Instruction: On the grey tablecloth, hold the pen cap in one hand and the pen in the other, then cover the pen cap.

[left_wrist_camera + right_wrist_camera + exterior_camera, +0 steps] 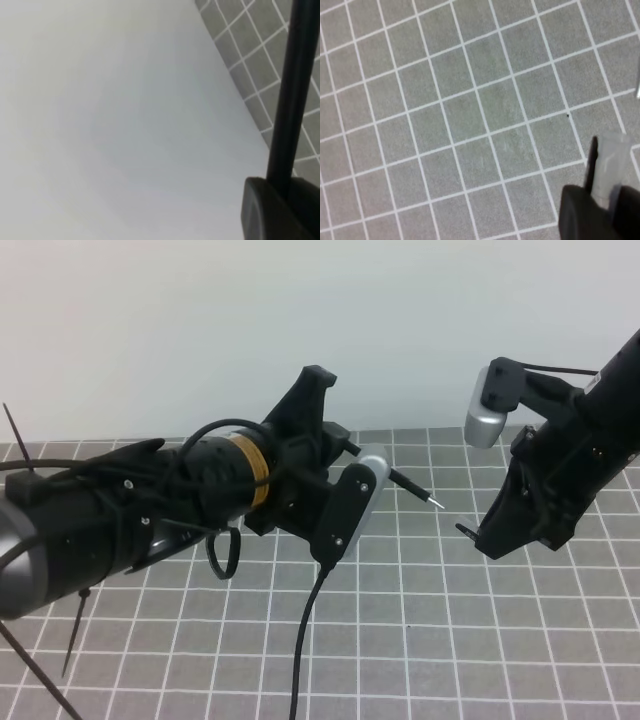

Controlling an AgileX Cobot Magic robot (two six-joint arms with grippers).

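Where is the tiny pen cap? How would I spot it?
Find the black right gripper above the grey tablecloth, on the right in the high view. The pen cap sticks out of its tip: a short, see-through grey tube. The pen in the left gripper is long, thin and black with a silvery point.

No text, label, brand, number or sign can be read in any of the three views. The grey tablecloth (pixel 420 640) carries only its grid of thin white lines, and the dark robot arms and wrist cameras show no legible marking.
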